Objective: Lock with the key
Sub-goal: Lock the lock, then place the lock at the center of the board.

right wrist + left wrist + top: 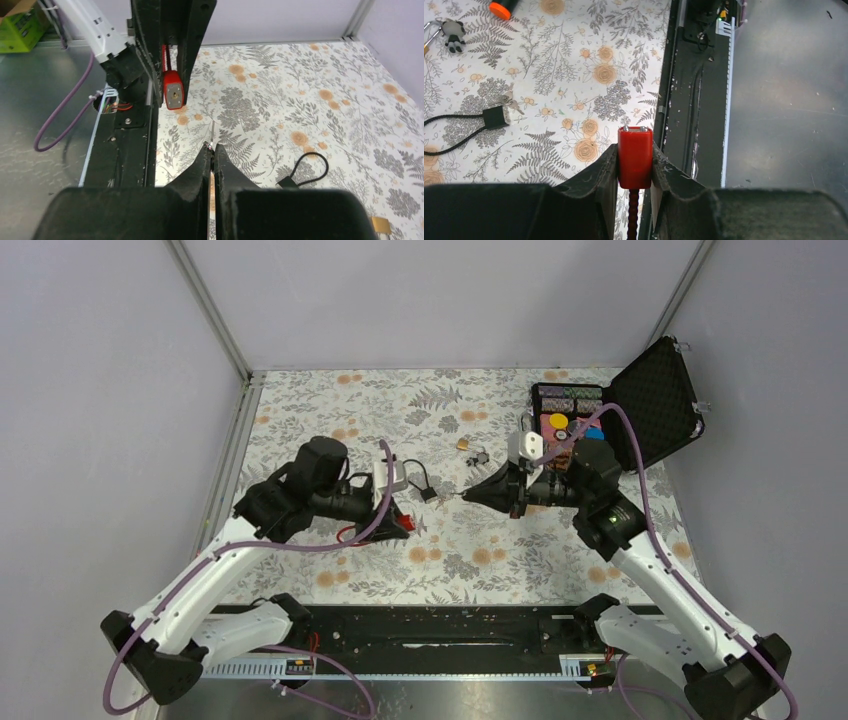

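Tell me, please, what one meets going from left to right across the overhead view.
Left claw clamping the red lock → black cable lock → right claw pinching the key → open black case.

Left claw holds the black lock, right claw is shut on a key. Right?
No. The left claw grips the red lock, as the left wrist view shows; the black lock lies on the table. The right claw is shut on a thin key.
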{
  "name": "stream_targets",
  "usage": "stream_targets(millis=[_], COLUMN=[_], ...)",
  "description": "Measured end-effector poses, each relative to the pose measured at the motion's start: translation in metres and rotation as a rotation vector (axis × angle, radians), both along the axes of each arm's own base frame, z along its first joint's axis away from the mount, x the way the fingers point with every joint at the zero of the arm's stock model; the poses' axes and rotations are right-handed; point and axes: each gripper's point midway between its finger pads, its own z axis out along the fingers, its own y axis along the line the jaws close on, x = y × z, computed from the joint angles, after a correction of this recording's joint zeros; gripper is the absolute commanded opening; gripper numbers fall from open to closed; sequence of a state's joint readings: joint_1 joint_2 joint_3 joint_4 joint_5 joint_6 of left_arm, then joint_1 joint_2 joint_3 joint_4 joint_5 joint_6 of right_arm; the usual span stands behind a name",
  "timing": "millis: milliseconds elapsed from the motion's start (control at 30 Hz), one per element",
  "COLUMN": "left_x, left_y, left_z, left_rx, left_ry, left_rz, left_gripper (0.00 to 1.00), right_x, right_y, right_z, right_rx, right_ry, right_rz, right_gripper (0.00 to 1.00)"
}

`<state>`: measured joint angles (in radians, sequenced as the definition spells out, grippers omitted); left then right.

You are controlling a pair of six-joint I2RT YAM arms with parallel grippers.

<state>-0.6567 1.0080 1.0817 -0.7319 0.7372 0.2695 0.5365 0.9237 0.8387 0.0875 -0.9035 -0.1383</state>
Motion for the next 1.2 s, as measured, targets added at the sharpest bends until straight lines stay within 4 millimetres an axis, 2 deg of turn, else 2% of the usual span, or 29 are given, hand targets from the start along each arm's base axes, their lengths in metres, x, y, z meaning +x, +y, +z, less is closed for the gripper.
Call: stream_targets(millis=[100,233,367,500,600,633,733,800,900,1033,1100,1200], left_x=[-0.010,-0.005,0.025,0.078,0.112,0.117,0.125,0.124,0.127,0.133,0.134,0.130], left_y=[0.006,0.007,0.005,0.019,0.044,0.052,0.082,0.094,0.108,0.125,0.130,0.132], left_z=[0.003,0.004,-0.005,-0.036,-0.076,-0.088,-0.134,-0.153,-0.170,-0.186,-0.193,-0.200], left_rx=[-0.006,-0.009,-0.007,-0.009,-0.027,-0.032,-0.045,-0.053,-0.091,-0.111,-0.114,-0.111], left_ry=[-0.010,-0.017,0.004,0.114,0.243,0.278,0.395,0.447,0.502,0.554,0.569,0.590], left_rz=[-0.017,0.026,0.210,0.560,0.840,0.907,1.126,1.216,1.317,1.411,1.439,1.452], left_gripper=[0.00,0.00,0.00,0.00,0.00,0.00,0.00,0.00,0.00,0.01,0.08,0.19], right_x=[-0.010,-0.005,0.022,0.061,0.086,0.090,0.088,0.080,0.067,0.061,0.061,0.067], right_y=[-0.004,-0.001,0.004,0.007,0.013,0.018,0.041,0.061,0.090,0.115,0.124,0.142], right_z=[0.005,-0.002,-0.012,-0.026,-0.050,-0.062,-0.102,-0.125,-0.162,-0.206,-0.220,-0.229], right_rx=[0.005,-0.006,0.002,0.034,0.035,0.031,-0.020,-0.061,-0.123,-0.197,-0.223,-0.238], right_ry=[-0.028,0.025,0.172,0.349,0.475,0.510,0.613,0.666,0.743,0.823,0.840,0.845], right_rz=[0.045,0.031,-0.095,-0.288,-0.426,-0.462,-0.516,-0.512,-0.506,-0.549,-0.570,-0.582], right_gripper=[0.00,0.00,0.00,0.00,0.00,0.00,0.00,0.00,0.00,0.00,0.00,0.00])
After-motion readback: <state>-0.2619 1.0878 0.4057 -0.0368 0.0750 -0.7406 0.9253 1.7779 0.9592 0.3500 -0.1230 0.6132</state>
